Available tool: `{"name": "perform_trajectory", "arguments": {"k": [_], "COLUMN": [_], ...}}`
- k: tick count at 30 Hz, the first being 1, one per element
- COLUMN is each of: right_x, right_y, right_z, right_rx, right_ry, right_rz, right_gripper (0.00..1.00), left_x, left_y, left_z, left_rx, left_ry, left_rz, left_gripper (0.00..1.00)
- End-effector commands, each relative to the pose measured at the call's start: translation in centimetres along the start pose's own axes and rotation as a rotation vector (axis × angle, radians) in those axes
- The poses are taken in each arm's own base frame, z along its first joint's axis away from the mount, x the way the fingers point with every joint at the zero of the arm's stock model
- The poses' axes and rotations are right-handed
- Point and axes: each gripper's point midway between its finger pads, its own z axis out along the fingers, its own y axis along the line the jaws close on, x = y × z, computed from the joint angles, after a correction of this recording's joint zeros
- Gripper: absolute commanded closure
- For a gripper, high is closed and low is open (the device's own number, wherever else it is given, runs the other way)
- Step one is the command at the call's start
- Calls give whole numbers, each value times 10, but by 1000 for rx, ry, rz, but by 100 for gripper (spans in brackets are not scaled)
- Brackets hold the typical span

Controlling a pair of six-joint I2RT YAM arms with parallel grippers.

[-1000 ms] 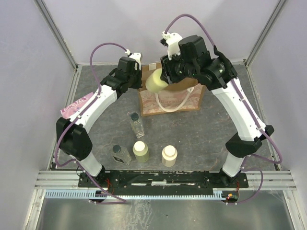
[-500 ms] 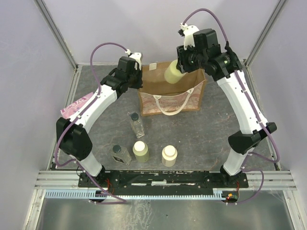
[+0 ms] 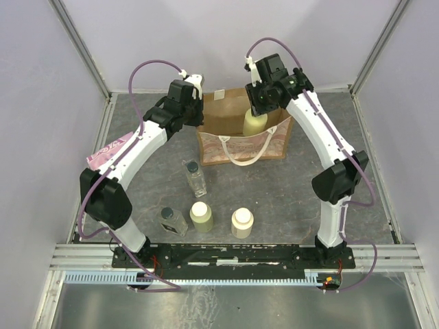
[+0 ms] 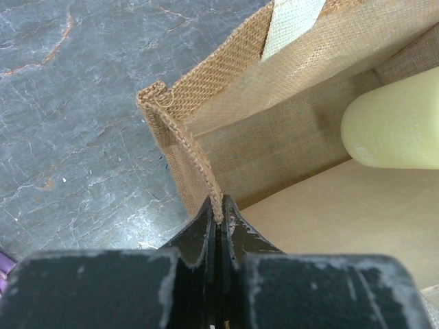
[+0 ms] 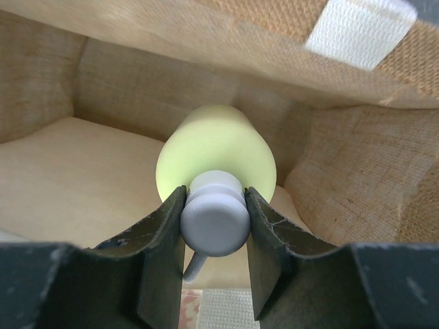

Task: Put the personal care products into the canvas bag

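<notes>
Pump bottle (image 5: 216, 154) clamped by its cream-white top in the right gripper (image 5: 214, 202) and held inside the canvas bag (image 3: 212, 154), towards its right wall; whether the base is seated cannot be told. The bag's left rim is pinched by the closed left gripper (image 4: 219, 218), which holds the mouth open. Release is best made once the base is grounded, with the fingers then drawn straight up clear of the rim. Two pale yellow bottles (image 3: 202, 216) and two clear bottles (image 3: 195, 177) stand on the table (image 3: 288, 192).
</notes>
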Motion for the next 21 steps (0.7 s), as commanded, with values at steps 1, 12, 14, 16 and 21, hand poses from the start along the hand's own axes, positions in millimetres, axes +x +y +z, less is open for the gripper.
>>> {"name": "perform_trajectory", "arguments": {"k": [1, 12, 14, 16, 21], "right_x": [-21, 26, 31, 36, 46], "right_y": [-17, -49, -54, -60, -71], "right_z": [-9, 48, 52, 54, 58], "right_rx": [102, 163, 172, 178, 179], "right_ry": [-82, 57, 70, 73, 59], "right_rz": [6, 85, 87, 96, 140], "right_gripper": [100, 100, 100, 100, 100], "left_x": [-39, -30, -27, -24, -19], "left_y": [-5, 2, 4, 5, 6], "left_z": [-28, -23, -20, -19, -14], "left_rx": [21, -11, -16, -22, -22], "left_ry": [-117, -92, -81, -72, -57], "left_rz": [41, 74, 79, 80, 81], "left_gripper": [97, 97, 97, 97, 97]}}
